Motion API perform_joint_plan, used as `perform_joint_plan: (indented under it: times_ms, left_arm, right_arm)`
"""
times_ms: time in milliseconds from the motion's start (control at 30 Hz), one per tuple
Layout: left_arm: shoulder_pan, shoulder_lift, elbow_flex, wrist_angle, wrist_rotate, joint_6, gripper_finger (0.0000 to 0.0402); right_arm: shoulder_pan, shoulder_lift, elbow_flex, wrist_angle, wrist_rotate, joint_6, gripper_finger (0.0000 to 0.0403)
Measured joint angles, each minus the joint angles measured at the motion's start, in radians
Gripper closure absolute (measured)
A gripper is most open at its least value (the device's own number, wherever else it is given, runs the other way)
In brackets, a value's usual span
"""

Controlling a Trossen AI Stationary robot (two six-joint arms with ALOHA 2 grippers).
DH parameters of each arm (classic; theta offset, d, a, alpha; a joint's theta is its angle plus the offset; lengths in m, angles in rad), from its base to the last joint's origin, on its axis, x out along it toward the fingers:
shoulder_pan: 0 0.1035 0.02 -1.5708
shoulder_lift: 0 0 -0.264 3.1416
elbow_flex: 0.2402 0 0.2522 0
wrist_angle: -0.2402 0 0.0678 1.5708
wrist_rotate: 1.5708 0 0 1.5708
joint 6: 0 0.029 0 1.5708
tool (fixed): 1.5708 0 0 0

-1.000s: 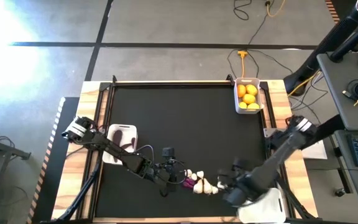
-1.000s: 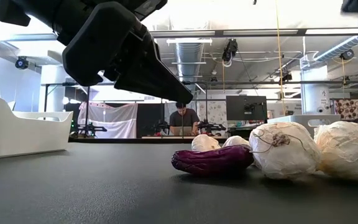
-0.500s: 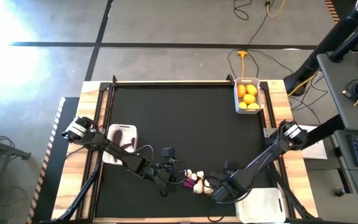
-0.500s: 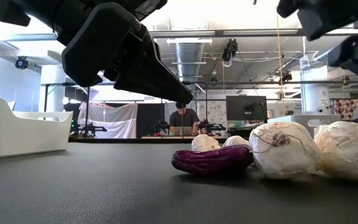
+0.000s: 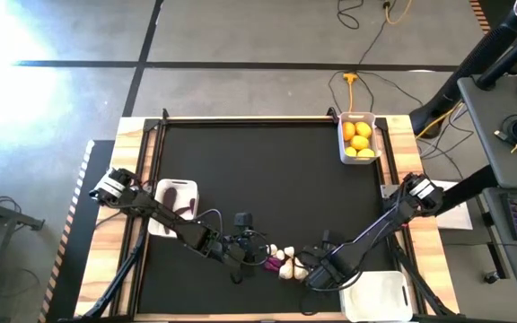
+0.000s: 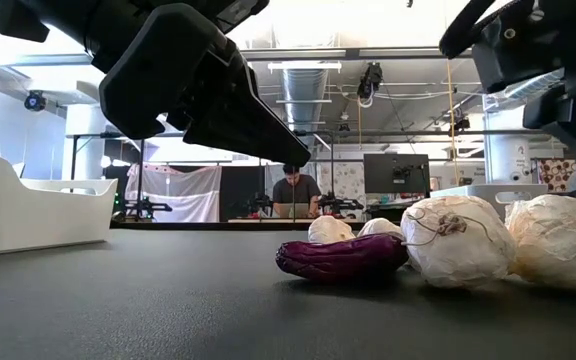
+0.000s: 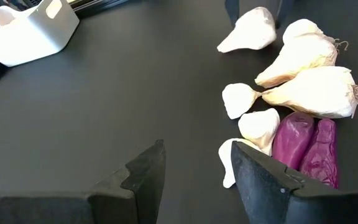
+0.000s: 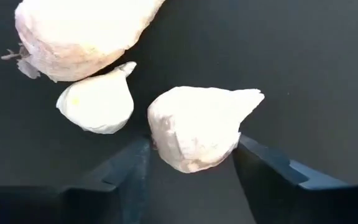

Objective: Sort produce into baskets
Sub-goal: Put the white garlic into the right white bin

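Straddling a garlic bulb (image 8: 194, 127) near the surface's front edge, the right tool (image 8: 191, 165) is sitting open, fingers either side. The bulb is looking light, papery and crushable, so a gentle pinch across its fat middle is seeming best. The left tool (image 7: 194, 171) is hovering open beside the purple vegetable (image 7: 306, 146).

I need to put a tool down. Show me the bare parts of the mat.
Bare: the mat's middle and far side, between the purple-vegetable bin and the citrus bin. Crowded: the near edge, where both grippers meet the garlic pile.
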Motion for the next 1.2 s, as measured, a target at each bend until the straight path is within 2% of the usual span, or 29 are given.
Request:
perform_joint_plan:
  times_ms: [233,333,467,600,733,900,1033,1200]
  left_arm:
    - [0.000,0.000,0.000,0.000,0.000,0.000,0.0235]
    - [0.000,0.000,0.000,0.000,0.000,0.000,0.0235]
    - [0.000,0.000,0.000,0.000,0.000,0.000,0.0235]
    - [0.000,0.000,0.000,0.000,0.001,0.000,0.0235]
    - [0.000,0.000,0.000,-0.001,0.001,0.005,0.0235]
    - [0.000,0.000,0.000,0.000,0.001,0.006,0.0235]
    - [0.000,0.000,0.000,0.003,0.001,0.005,0.0235]
    - [0.000,0.000,-0.001,0.041,0.001,0.006,0.0235]
  right_arm:
    - [0.000,-0.010,0.053,-0.010,0.005,-0.042,0.0283]
    - [0.000,-0.033,0.090,-0.031,0.016,-0.059,0.0309]
    - [0.000,-0.059,0.104,-0.055,0.037,-0.051,0.0321]
    - [0.013,-0.104,0.123,-0.091,-0.034,0.025,0.0320]
    - [0.084,-0.163,0.160,-0.169,-0.120,0.208,0.0320]
    - [0.238,-0.224,0.158,-0.170,-0.256,0.587,0.0318]
    - [0.367,-0.219,0.111,-0.173,-0.306,0.838,0.0319]
    - [0.435,-0.190,0.010,-0.165,-0.321,1.005,0.0319]
